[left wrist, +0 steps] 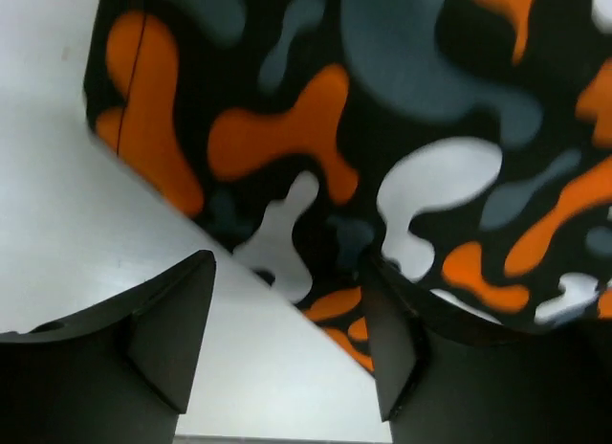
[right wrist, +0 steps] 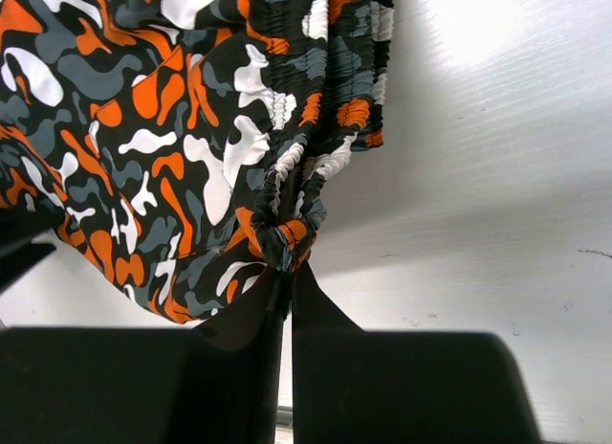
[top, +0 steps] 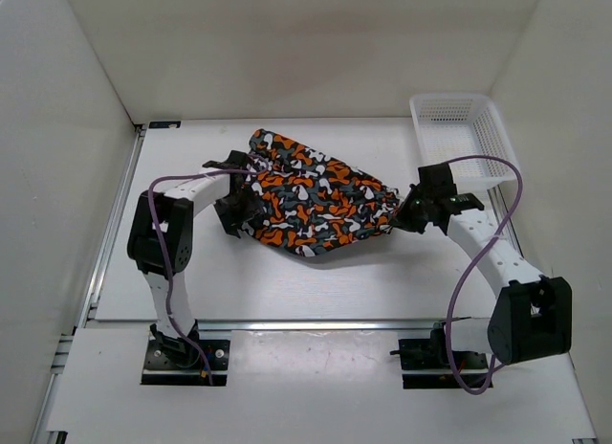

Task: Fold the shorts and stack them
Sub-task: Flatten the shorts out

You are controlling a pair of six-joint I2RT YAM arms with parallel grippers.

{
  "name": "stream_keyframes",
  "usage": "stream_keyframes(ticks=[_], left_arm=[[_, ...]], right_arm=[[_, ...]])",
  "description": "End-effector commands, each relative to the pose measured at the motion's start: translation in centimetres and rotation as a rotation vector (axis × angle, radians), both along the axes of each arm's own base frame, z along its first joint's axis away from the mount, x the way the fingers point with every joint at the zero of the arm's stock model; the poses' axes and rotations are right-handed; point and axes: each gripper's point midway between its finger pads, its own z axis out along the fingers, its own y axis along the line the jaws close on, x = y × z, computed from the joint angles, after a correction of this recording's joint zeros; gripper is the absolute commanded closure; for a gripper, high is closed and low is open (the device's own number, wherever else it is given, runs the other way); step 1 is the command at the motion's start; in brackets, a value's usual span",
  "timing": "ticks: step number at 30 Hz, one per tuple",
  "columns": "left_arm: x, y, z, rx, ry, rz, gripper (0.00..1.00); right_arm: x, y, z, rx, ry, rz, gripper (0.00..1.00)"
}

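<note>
The shorts (top: 311, 200), printed in orange, black, grey and white blotches, lie spread across the middle of the table between both arms. My left gripper (top: 237, 212) is at their left edge. In the left wrist view it (left wrist: 287, 300) stands open, with bare table between the fingers and the hem of the shorts (left wrist: 382, 128) running diagonally to the right finger (left wrist: 402, 358), which touches the cloth. My right gripper (top: 404, 212) is at the right edge. In the right wrist view it (right wrist: 287, 272) is shut on a bunched bit of the elastic waistband of the shorts (right wrist: 172, 128).
A white mesh basket (top: 457, 138) stands at the back right corner, just behind the right arm. White walls enclose the table (top: 287, 281) on the left, back and right. Purple cables loop off both arms.
</note>
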Motion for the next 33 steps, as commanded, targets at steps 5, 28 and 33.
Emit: stream_keyframes(ticks=[5, 28, 33], left_arm=[[2.5, 0.6, 0.9, 0.034, -0.065, 0.020, 0.90], [9.7, 1.9, 14.0, 0.223, -0.173, -0.157, 0.02], [5.8, 4.7, 17.1, 0.215, -0.270, -0.062, 0.03]], right_arm=[[-0.2, -0.1, 2.1, -0.020, -0.058, 0.049, 1.00], [-0.2, 0.9, 4.1, -0.029, -0.104, 0.114, 1.00], [-0.2, 0.9, 3.5, -0.037, -0.096, 0.122, 1.00]])
